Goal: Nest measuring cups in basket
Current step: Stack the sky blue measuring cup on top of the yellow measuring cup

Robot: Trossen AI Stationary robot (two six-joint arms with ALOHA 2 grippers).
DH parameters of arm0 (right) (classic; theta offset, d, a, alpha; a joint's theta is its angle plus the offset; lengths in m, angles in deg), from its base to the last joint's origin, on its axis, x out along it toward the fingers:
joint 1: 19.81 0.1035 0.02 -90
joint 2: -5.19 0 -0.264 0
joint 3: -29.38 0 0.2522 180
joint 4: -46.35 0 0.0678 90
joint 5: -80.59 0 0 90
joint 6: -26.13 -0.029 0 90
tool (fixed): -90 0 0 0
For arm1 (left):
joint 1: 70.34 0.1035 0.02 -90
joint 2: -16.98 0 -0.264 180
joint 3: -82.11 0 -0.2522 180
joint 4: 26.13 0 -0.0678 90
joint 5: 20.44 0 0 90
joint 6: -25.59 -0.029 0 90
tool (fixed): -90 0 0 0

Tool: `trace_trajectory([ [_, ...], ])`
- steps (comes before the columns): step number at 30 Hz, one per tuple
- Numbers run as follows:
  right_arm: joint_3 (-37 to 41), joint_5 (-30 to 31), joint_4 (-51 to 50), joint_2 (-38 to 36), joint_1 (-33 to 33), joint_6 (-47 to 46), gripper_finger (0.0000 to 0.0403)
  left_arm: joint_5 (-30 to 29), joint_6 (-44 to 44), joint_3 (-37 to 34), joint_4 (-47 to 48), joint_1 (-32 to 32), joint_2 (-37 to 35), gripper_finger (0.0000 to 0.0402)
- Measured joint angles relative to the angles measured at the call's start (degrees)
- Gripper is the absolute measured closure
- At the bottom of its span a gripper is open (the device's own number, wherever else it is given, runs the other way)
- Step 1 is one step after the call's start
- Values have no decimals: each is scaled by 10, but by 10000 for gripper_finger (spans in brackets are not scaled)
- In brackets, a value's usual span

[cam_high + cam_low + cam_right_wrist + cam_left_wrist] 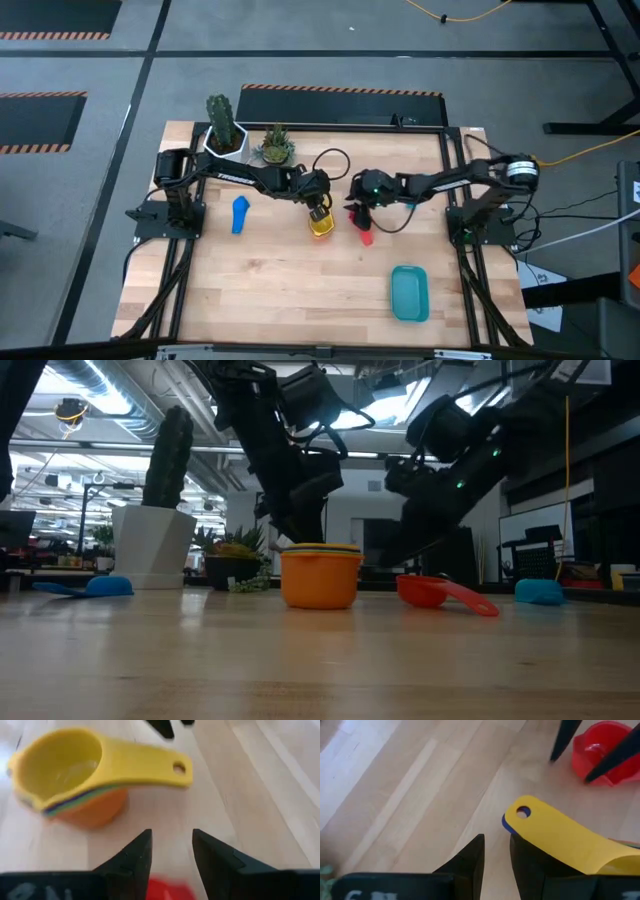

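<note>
A nested stack of cups (320, 223), yellow on top and orange lowest (320, 580), stands on its base at the table's middle. Its yellow handle (555, 837) lies over a dark blue one (505, 823). My left gripper (318, 203) is at the far side of the stack, open a little, with nothing between its fingers (496, 840). The red cup (362, 226) rests on the table right of the stack. My right gripper (357, 208) is open above it (172, 832), its fingertips reaching past the bowl (597, 750) toward the stack. A light blue cup (240, 214) lies at the left. The teal basket (409, 292) sits at the near right. My left gripper has the stack's yellow handle (540, 832) along the outer side of one finger (530, 862); whether they touch I cannot tell. My right gripper's fingers come at the red cup's bowl from above, but whether they touch it I cannot tell.
A white pot with a cactus (225, 132) and a small dark pot with a succulent (275, 148) stand at the far left, behind my left arm. Bare wood lies between the cups and the basket, and along the near edge.
</note>
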Motion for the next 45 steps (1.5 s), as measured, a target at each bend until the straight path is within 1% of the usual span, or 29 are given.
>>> trace_trajectory([
  [4,0,0,-108,-72,0,-4,257,0,0,0,0,0,0,317],
  [8,0,0,-224,-147,0,-29,257,0,0,0,-1,0,0,317],
  [13,0,0,-398,-224,0,-45,257,1,0,0,0,0,0,317],
  [16,0,18,-494,-250,0,-46,257,1,0,0,-1,0,0,317],
  [18,1,49,-531,-257,0,-63,257,1,-1,0,-1,0,0,317],
  [22,4,116,-526,-253,0,-90,257,1,0,0,-1,0,0,317],
  [25,6,138,-544,-245,0,-127,257,2,-1,0,-1,0,0,317],
  [29,6,141,-582,-233,0,-189,257,2,-1,0,-1,0,0,317],
  [35,33,150,-587,-217,0,-254,257,2,-1,0,-1,0,0,317],
  [39,53,151,-585,-207,0,-268,257,2,-1,0,-1,0,0,317],
  [45,59,151,-564,-206,0,-264,257,2,-1,0,-1,0,0,317],
])
